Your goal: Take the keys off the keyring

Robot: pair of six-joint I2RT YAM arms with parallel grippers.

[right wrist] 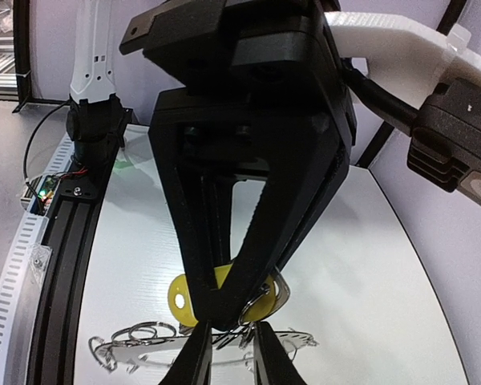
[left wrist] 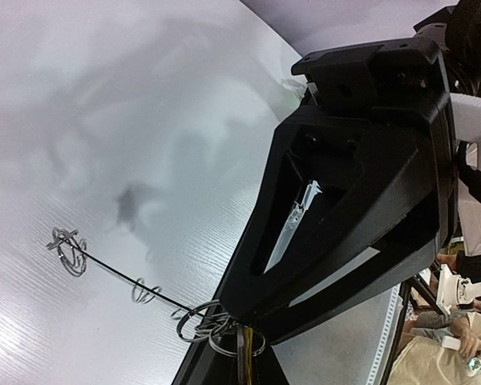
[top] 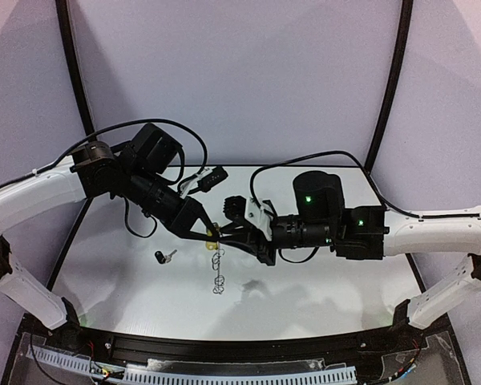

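The yellow-headed key (top: pixel 212 239) is held above the white table (top: pixel 321 281) between my two grippers. My left gripper (top: pixel 206 233) is shut on it; in the left wrist view the key (left wrist: pixel 246 353) shows edge-on between my fingers. My right gripper (top: pixel 224 237) meets it from the right and is open around the keyring's rim by the key (right wrist: pixel 179 297). The grey keyring (top: pixel 218 273) hangs down from there, edge-on in the left wrist view (left wrist: pixel 120 277) and flat in the right wrist view (right wrist: pixel 144 353). The black-headed key (top: pixel 163 257) lies loose on the table to the left.
A black rail (top: pixel 224 349) runs along the table's near edge. Black cables (top: pixel 136 228) loop over the table behind the left arm. Dark tent poles (top: pixel 76 72) rise at the back corners.
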